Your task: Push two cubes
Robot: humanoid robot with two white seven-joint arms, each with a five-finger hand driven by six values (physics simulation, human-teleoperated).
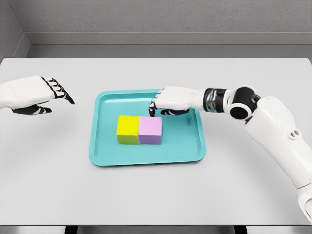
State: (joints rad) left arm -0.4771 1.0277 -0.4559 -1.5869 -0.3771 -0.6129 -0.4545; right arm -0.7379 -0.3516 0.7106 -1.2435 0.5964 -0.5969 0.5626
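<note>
Teal tray flat on a pale grey table, holding two cubes side by side and touching: yellow cube on the far side from the right hand's arm, pink cube on the near side. Both sitting around the tray's middle, well inside the rim.

Right hand reaching in from the right over the tray's back portion, palm down, fingers curled downward, dark tips pointing at the tray floor. Grasping nothing. Fingertips just behind the pink cube's rear upper corner, very near it; contact or a small gap impossible to tell from the head view. Yellow cube beyond the fingertips, past the pink one, clear of the hand.

Left hand well off the tray's left edge, above bare table, fingers loosely extended and pointing towards the tray, thumb tucked below, empty. Both cubes well apart from it, with the tray's left rim lying between
</note>
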